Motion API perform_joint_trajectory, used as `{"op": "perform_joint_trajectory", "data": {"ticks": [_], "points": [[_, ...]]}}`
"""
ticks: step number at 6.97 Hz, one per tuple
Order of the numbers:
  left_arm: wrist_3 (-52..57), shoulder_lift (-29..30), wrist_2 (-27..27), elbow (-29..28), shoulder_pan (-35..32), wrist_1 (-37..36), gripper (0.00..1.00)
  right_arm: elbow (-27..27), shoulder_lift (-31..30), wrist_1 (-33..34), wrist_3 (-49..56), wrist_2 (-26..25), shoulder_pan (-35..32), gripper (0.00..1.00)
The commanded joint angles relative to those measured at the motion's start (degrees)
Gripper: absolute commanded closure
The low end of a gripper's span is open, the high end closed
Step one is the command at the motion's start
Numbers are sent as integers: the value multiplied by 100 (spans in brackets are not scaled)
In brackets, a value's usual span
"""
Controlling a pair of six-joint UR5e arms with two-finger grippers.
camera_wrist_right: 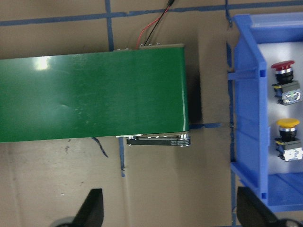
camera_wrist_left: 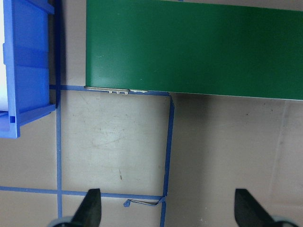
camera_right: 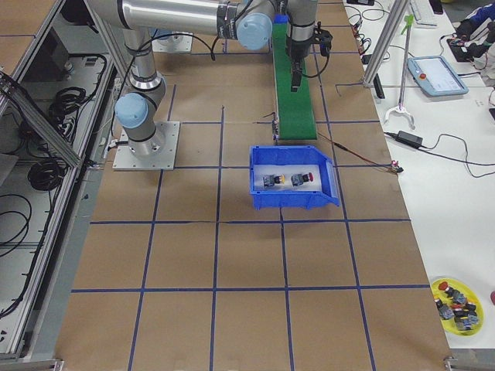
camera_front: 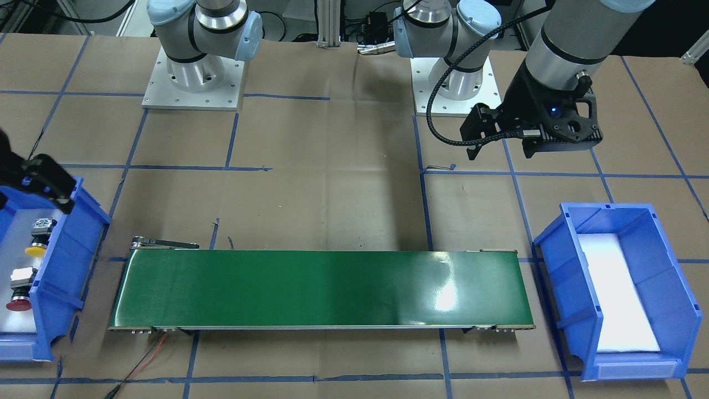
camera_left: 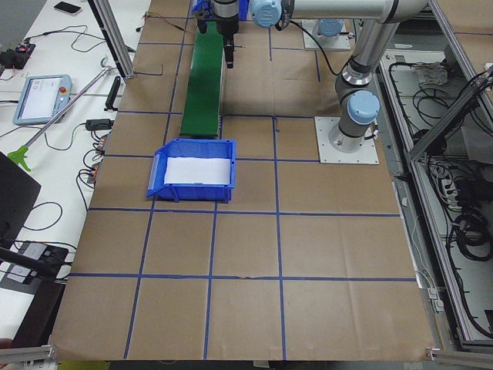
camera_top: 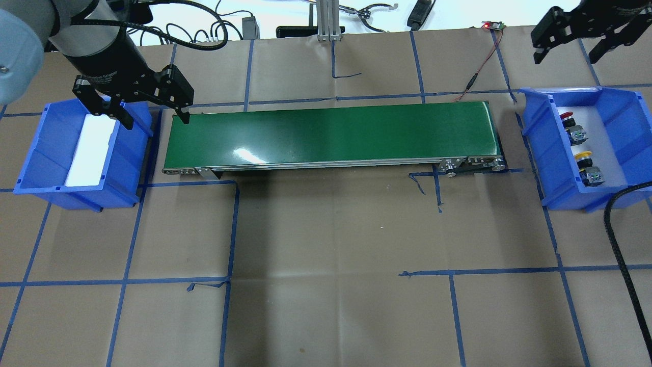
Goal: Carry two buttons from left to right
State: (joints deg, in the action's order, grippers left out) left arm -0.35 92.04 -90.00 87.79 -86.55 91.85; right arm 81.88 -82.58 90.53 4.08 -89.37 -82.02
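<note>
- The bench [camera_top: 326,244] is brown, crossed by a grid of blue tape lines.
- The conveyor belt [camera_top: 331,132] is glossy green.
- The left bin [camera_top: 51,148] and the right bin [camera_top: 542,142] are blue with white floors.
- The yellow-capped button [camera_top: 587,165] and the red-capped button [camera_top: 572,125] both have black collars and grey blocks.
- The left end effector [camera_top: 154,118] and the right end effector [camera_top: 566,53] are black.

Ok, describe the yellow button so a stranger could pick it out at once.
Find the green belt across the table's middle. At its end on the robot's right stands a blue bin holding two buttons on their sides. The yellow button is the one nearer the robot; its only neighbour, the red button, has a red cap.
</note>
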Motion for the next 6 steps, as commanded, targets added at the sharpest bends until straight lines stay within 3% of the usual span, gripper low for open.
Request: {"op": "perform_joint_trajectory", "data": {"ticks": [1, 3, 6], "points": [[9, -2, 9, -8, 7, 0, 0, 73, -30, -18, -932, -19, -864, 0], [26, 16, 18, -8, 24, 0, 0, 187, -91, -35, -1040, -54, -1148, 1], [200, 7, 18, -16, 33, 0, 0, 949, -712, 463, -962, -265, -1176, 1]]}}
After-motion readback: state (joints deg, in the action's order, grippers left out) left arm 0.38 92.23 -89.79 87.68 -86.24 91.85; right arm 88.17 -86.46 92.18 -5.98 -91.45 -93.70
